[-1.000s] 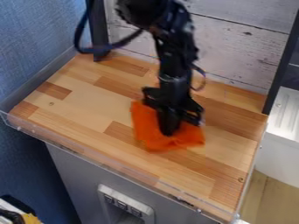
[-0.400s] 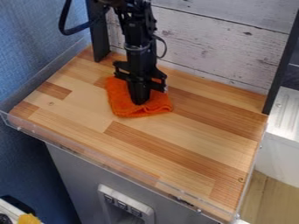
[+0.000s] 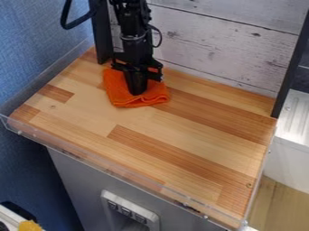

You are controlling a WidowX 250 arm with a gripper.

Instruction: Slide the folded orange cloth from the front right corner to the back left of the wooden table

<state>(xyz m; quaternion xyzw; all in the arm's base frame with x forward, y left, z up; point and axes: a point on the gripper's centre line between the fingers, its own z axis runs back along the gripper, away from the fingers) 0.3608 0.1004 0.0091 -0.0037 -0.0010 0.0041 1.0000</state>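
Observation:
The black gripper (image 3: 138, 90) hangs down at the upper left part of the wooden work surface, its tip against an orange cloth (image 3: 145, 99). The cloth lies bunched and folded under and around the tip, showing to the left, below and to the right of it. Part of the cloth's middle is hidden by the gripper.
A dark upright post (image 3: 101, 34) stands just left of the arm, with a whitewashed plank wall (image 3: 223, 49) behind. A clear raised edge (image 3: 109, 169) runs along the front of the wooden surface (image 3: 181, 149). A white unit (image 3: 289, 153) stands at the right.
The gripper and the orange cloth have moved together from the middle of the surface toward the back left, with a smaller shift since the later earlier frame.

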